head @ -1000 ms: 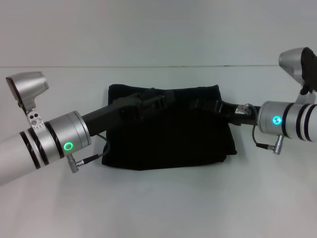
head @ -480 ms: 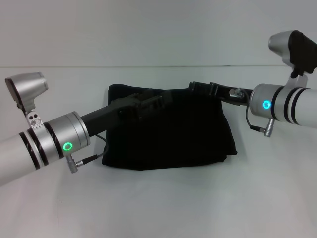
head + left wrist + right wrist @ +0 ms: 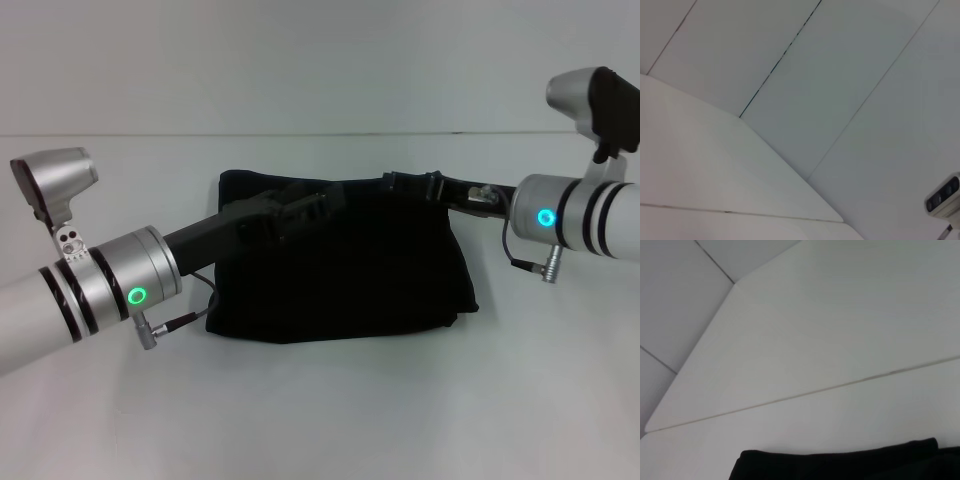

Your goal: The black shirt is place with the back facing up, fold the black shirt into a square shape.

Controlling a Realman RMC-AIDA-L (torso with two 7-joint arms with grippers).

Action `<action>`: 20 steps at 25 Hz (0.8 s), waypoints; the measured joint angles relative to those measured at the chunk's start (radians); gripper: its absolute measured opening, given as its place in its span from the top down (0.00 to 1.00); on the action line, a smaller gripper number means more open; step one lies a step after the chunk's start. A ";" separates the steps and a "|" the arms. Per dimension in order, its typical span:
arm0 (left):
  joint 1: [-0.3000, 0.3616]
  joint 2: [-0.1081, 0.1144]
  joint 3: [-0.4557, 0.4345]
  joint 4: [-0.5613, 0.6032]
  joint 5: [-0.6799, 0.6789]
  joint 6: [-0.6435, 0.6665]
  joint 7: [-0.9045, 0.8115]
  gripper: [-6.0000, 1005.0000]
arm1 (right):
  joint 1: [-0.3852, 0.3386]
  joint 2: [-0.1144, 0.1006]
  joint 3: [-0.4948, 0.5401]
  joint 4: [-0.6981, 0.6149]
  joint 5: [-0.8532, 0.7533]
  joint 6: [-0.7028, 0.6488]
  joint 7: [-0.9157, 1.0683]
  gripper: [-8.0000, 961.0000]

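Item: the black shirt, lying at the middle of the white worktop, already reduced to a compact, roughly rectangular bundle, wider than deep. Progress, as judged: the main folds appear made; what may remain is squaring the outline and withdrawing the arms. Condition: plain black cloth, soft and matte, no print showing on the upper face; far edge fairly straight, near edge sagging in a shallow curve, the corner on the robot's right bulging slightly outward, faint creases across the top. In the right wrist view only a dark strip of its edge shows against the pale worktop. Left gripper: reaching in from the robot's left over the far-left portion of the bundle, black against black, so whether its fingers are apart or together cannot be told, nor whether it touches the cloth. Right gripper: at the far-right corner of the bundle, over the top edge; state likewise cannot be told. Left wrist view shows only bare pale surfaces and wall, and part of a grey device at the lower right.
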 joint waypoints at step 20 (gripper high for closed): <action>0.006 0.014 0.028 0.008 0.007 0.011 -0.010 0.21 | -0.113 -0.136 -0.150 -0.053 -0.001 -0.371 0.230 0.09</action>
